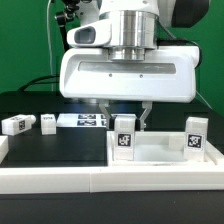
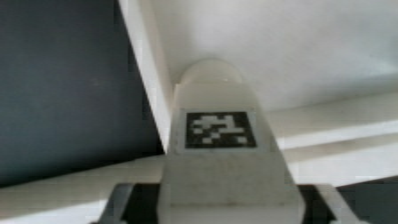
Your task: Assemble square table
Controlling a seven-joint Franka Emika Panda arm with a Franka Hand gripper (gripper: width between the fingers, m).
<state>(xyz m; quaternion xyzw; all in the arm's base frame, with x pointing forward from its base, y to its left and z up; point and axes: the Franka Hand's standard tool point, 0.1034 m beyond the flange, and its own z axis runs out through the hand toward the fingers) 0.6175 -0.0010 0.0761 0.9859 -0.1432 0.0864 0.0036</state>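
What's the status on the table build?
Gripper closed on upright leg on the slab's corner. Second leg upright at the exterior view's right, on another corner. Nothing seen in the way.

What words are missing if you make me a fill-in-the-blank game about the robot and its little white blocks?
1. The gripper is closed on a leg that is coloured ___.
2. The table under the parts is coloured ___.
3. Another leg, at the exterior view's right, stands ___.
Missing words: white; black; upright.
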